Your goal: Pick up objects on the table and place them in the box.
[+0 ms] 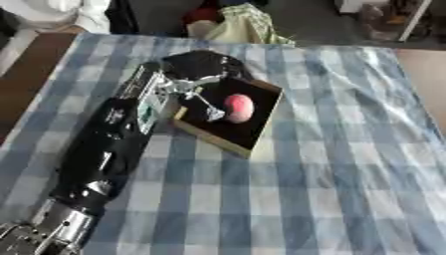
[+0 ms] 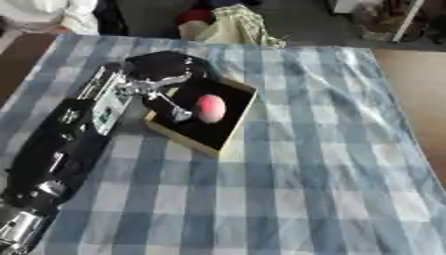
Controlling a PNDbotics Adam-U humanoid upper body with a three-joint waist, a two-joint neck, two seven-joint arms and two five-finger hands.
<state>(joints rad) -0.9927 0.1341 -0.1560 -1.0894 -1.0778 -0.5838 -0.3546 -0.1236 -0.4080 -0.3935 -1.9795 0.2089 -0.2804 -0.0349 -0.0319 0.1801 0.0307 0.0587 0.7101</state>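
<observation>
Now my left hand [image 1: 202, 69] reaches over the far-left rim of the box [image 1: 253, 142], a thin finger [image 1: 207, 105] stretched down beside the pink rounded object [image 1: 239, 107] lying inside (whether it touches, I cannot tell). Nothing is held. Blue checked cloth [image 1: 331, 174] covers the table.

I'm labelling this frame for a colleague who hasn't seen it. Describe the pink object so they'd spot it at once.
On the blue-and-white checked tablecloth sits a shallow box with a dark inside and tan rim, left of centre. The pink object lies inside it, beside the left hand. It is the only rounded pink thing there.
</observation>
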